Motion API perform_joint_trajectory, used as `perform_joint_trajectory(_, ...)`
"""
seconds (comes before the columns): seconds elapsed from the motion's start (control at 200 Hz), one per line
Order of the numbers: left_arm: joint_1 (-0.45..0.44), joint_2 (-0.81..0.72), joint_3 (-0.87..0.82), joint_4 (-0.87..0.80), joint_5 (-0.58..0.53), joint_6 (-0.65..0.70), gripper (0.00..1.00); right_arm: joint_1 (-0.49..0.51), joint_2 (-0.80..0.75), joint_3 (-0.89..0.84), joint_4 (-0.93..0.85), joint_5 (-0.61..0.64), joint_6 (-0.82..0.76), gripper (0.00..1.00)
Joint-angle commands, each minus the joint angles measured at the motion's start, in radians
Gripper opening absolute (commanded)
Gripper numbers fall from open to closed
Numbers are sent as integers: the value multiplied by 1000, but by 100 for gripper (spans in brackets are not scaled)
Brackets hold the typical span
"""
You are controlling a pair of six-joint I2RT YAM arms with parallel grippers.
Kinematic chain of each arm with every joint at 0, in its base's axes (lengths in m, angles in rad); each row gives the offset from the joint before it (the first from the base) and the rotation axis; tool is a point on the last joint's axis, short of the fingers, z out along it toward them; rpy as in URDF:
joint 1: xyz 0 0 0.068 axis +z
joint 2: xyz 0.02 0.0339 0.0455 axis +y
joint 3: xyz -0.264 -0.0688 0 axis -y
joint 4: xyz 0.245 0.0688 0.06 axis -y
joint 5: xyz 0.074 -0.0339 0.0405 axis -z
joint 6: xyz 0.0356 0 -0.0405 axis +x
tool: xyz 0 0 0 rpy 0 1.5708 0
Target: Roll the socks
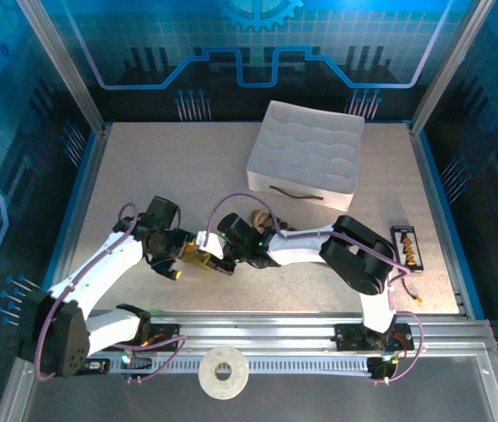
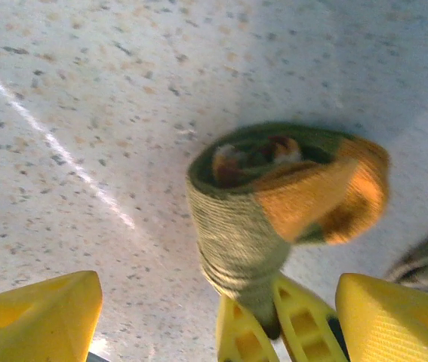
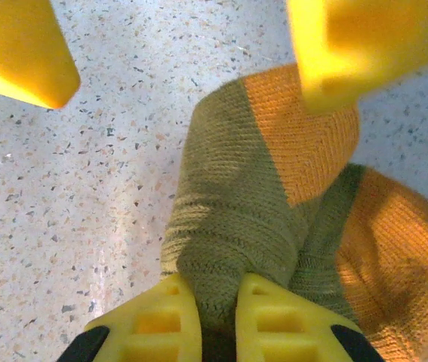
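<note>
1. Right gripper [image 3: 217, 305]: closed on the sock [image 3: 236, 204]. In the right wrist view both ribbed yellow fingers [image 3: 164, 320] press against one olive fold of the fabric, with no free gap between them.

2. Left gripper [image 2: 217, 298]: open. In the left wrist view its two yellow fingers [image 2: 36, 317] stand wide apart, one on each side of the sock [image 2: 274, 204], and neither touches the fabric. The right gripper's closed fingers [image 2: 300, 324] show between them, clamped on the lower end of the sock. In the right wrist view the left gripper's fingertips [image 3: 17, 53] appear at the top of the picture, spread to either side of the sock.

3. Sock: olive green with orange sections, gathered into a thick roll. The orange part lies on the outside of the roll. Brown and pale fabric shows inside the open end; what it belongs to cannot be told. Whether the roll rests on the table [image 1: 143, 167] or hangs just above it cannot be told.

4. Location: in the top view the two grippers meet tip to tip at the left-centre of the table, closer to the near edge than to the far edge. The sock is between them at that spot.

5. Other items: a white quilted box [image 1: 306, 158] stands near the far edge, right of centre, well apart from both grippers. A tape ring [image 1: 222, 374] lies on the rail in front of the near edge.
</note>
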Motion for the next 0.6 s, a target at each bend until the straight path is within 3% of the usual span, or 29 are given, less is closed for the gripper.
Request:
perform_joint_trajectory(0.0, 0, -31, -50, 129, 16, -8, 79, -55, 88, 18, -214, -116, 90, 0)
perform_joint_trajectory(0.355, -3, 46, -137, 270, 59, 21, 65, -144, 177, 95, -290, -251, 210, 0)
perform_joint_trajectory(0.515, -3, 166, -127, 353, 47, 65, 65, -165, 231, 150, -357, -294, 255, 0)
perform_joint_trajectory(0.595, -3, 246, -112, 333, 37, 97, 59, -171, 236, 157, -365, -284, 262, 0)
